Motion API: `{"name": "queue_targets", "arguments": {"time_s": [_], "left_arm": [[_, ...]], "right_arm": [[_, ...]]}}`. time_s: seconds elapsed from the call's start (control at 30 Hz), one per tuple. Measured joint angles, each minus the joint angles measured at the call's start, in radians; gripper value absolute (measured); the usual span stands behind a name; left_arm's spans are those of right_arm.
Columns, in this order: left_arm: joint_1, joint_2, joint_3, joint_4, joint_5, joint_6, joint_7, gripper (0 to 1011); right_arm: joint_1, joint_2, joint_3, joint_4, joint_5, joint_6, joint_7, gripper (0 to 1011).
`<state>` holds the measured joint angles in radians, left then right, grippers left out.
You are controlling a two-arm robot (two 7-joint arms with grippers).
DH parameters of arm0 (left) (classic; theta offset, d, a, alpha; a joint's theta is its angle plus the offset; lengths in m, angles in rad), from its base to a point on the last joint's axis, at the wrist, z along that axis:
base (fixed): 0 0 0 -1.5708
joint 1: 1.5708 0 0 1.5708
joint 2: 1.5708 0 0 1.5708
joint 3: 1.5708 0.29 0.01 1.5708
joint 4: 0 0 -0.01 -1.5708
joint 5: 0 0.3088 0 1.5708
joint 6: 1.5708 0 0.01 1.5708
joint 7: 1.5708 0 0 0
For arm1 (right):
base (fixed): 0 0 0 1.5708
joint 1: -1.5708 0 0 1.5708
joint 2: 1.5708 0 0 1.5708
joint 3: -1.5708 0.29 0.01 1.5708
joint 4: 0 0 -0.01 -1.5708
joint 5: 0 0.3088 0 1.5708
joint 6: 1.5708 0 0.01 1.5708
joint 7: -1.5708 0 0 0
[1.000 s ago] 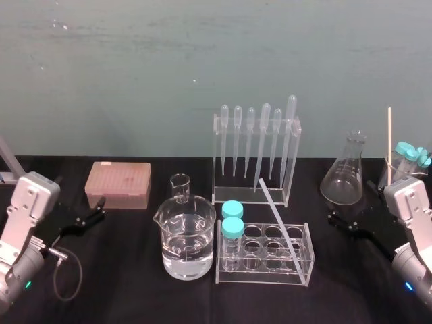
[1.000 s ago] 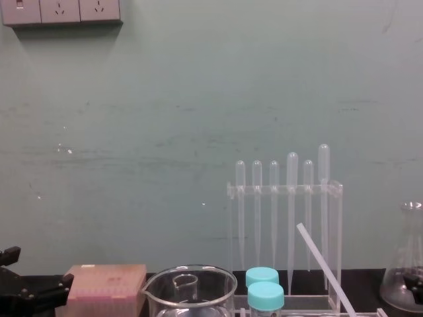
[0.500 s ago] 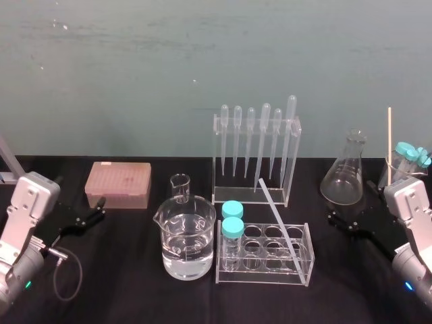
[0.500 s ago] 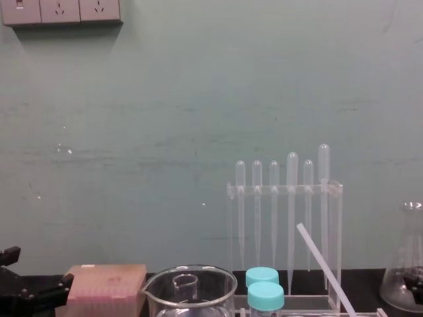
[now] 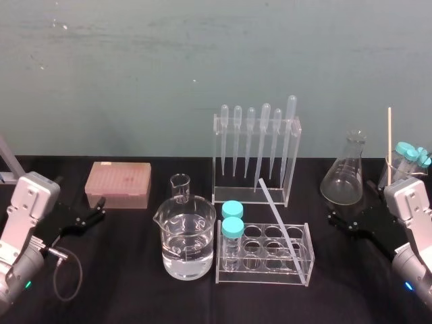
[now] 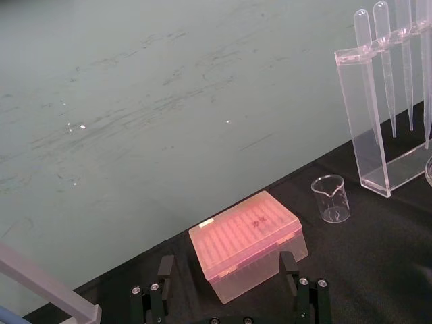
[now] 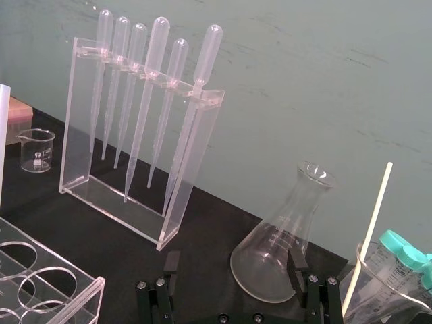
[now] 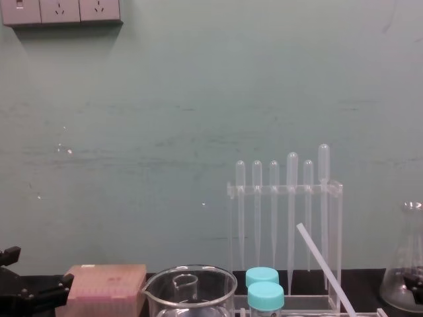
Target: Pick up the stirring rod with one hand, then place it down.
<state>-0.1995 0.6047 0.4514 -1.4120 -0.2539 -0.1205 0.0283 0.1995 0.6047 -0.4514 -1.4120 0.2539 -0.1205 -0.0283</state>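
we see the stirring rod (image 5: 280,223) leaning in the clear tube rack (image 5: 266,275) in the middle of the black surface (image 5: 121,277). its low end sits down in the right side of the rack, and its top tilts back and left toward the pipette stand (image 5: 255,194). the left end effector (image 5: 100,208) rests low on the left, near the pink box (image 5: 118,183), with its fingers spread and holding nothing. the right end effector (image 5: 335,221) rests low on the right, just in front of the glass flask (image 5: 345,177), also spread and empty. both are well apart from the rod.
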Motion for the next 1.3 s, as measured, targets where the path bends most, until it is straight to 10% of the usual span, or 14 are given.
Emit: {"name": "queue_targets", "arguments": {"time_s": [0.47, 0.93, 1.3], "left_arm": [[0.0, 0.0, 0.0, 0.0, 0.0, 0.0, 0.0, 1000], [0.0, 0.0, 0.0, 0.0, 0.0, 0.0, 0.0, 1000], [0.0, 0.0, 0.0, 0.0, 0.0, 0.0, 0.0, 1000]], "right_arm": [[-0.006, 0.001, 0.007, -0.007, -0.003, -0.005, 0.002, 1000], [-0.068, 0.031, 0.031, -0.129, -0.092, -0.196, 0.045, 1000], [0.006, -0.007, -0.016, -0.09, -0.054, -0.271, 0.228, 1000]]}}
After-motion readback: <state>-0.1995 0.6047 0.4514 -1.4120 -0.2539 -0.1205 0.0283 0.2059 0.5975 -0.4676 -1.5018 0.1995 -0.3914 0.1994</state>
